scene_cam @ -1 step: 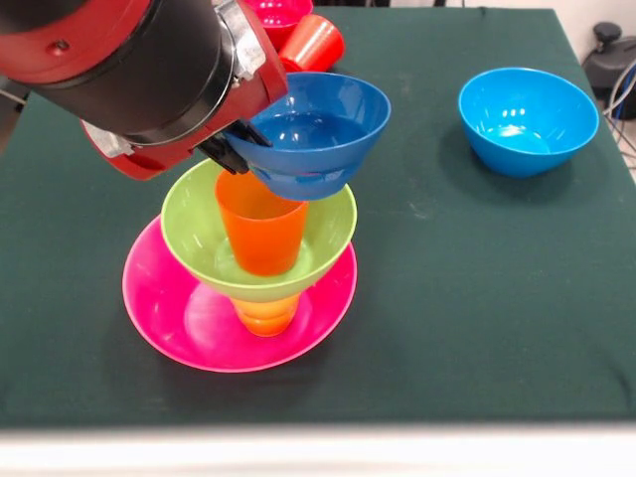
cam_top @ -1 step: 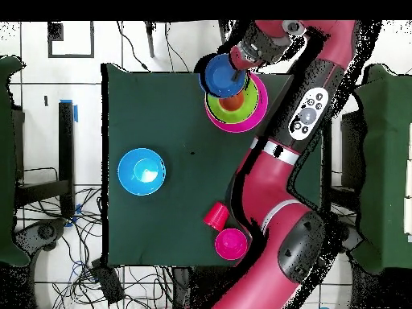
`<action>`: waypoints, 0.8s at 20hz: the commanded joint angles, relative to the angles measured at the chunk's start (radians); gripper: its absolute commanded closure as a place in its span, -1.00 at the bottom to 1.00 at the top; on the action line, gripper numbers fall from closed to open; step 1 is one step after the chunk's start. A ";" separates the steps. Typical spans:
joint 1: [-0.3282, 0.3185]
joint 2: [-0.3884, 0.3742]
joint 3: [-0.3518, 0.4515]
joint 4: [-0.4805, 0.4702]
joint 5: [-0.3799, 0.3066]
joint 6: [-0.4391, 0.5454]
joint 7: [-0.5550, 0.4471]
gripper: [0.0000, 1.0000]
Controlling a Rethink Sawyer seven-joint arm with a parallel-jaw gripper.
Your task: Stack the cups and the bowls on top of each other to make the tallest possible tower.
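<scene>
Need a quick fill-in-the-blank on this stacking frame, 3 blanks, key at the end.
1. The orange cup stands inside the ____ bowl.
2. The gripper holds the dark blue bowl by its ____.
3. The light blue bowl sits alone on the ____ table.

Missing words: green; rim; green.

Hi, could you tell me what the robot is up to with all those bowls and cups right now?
The robot is building a tower. Its gripper holds the dark blue bowl by its rim, tilted, over the orange cup. That cup stands in the green bowl, which rests on a yellow cup inside the pink bowl. A light blue bowl sits apart on the table, unused; a red cup and another pink bowl wait behind.
</scene>
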 commanded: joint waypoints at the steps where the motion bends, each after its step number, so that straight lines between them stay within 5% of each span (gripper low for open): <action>1: -0.010 -0.012 -0.184 0.001 0.002 0.066 -0.329 1.00; 16: -0.020 -0.007 -0.301 0.043 0.092 -0.008 -0.342 1.00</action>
